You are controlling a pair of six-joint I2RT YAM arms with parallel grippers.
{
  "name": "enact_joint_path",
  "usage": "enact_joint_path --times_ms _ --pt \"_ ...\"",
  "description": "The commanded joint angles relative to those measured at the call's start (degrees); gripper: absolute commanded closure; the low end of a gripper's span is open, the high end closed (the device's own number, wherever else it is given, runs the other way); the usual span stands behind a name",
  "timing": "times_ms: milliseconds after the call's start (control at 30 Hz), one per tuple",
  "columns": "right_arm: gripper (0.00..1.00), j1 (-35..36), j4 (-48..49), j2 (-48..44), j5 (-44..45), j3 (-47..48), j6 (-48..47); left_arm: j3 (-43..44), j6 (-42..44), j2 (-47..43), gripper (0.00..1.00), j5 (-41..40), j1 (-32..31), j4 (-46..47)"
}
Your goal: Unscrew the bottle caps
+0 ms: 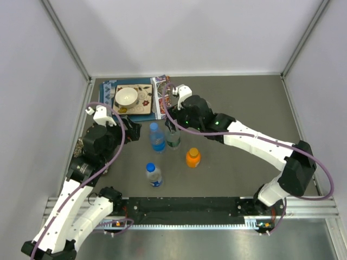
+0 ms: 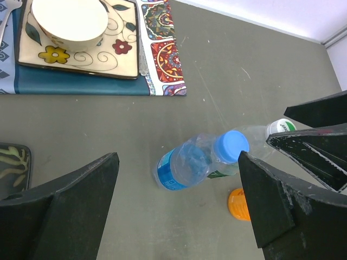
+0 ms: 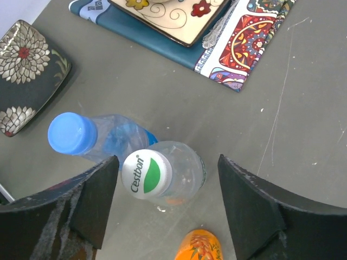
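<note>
White bottle cap (image 3: 146, 173) tops its clear bottle (image 3: 187, 165) at centre frame, between the right gripper's (image 3: 168, 165) spread fingers; contact is unclear. A blue cap (image 3: 72, 133) stands at left. The orange bottle (image 3: 200, 246) is cut off at the bottom edge. The left gripper (image 2: 178, 162) gapes wide.

Bowl (image 1: 126, 96) on floral plate (image 2: 76, 67), patterned cloth (image 3: 246, 43)

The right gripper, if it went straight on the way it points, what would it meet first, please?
Most likely the white cap of the greenish bottle, sitting between the open jaws of the right gripper, though depth is unclear.
</note>
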Motion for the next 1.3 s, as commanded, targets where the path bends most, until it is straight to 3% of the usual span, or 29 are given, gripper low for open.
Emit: enact_joint_path --times_ms 0,367,433,667,867,967,1067,1200,1267 --pt "0.29 0.68 2.10 0.71 -0.52 2.90 -0.20 0.26 0.81 -1.07 0.03 -0.60 -0.15 0.90" --pt "0.50 0.68 2.54 0.10 0.09 0.52 0.51 0.00 0.11 -1.33 0.03 -0.60 -0.15 0.46" --pt "0.51 0.68 2.54 -1.48 1.15 -0.18 0.42 0.17 0.11 -1.25 0.03 -0.60 -0.15 0.55" --pt "0.72 0.68 1.75 -7.71 4.05 -1.85 -1.25 1.84 -0.07 0.51 0.03 -0.25 -0.15 1.87" --pt "0.75 0.59 -0.35 -14.75 10.37 0.08 -3.27 5.70 -0.15 3.67 0.04 -0.69 -0.15 4.85" --pt "0.85 -0.54 -4.21 -16.86 13.80 3.76 -1.88 7.99 1.07 6.04 0.04 0.01 -0.15 8.80" --pt "1.00 -6.51 -9.23 -18.52 8.29 7.02 4.52 8.17 2.39 7.36 0.02 1.85 -0.15 16.62" --pt "1.00 -20.45 -8.01 -21.60 -13.89 3.70 13.76 13.96 1.36 13.15 0.02 14.75 -0.15 21.03" --pt "1.00 -24.09 -3.21 -22.83 -22.01 1.50 18.49 19.14 -1.89 18.67 0.01 22.57 0.11 20.94"
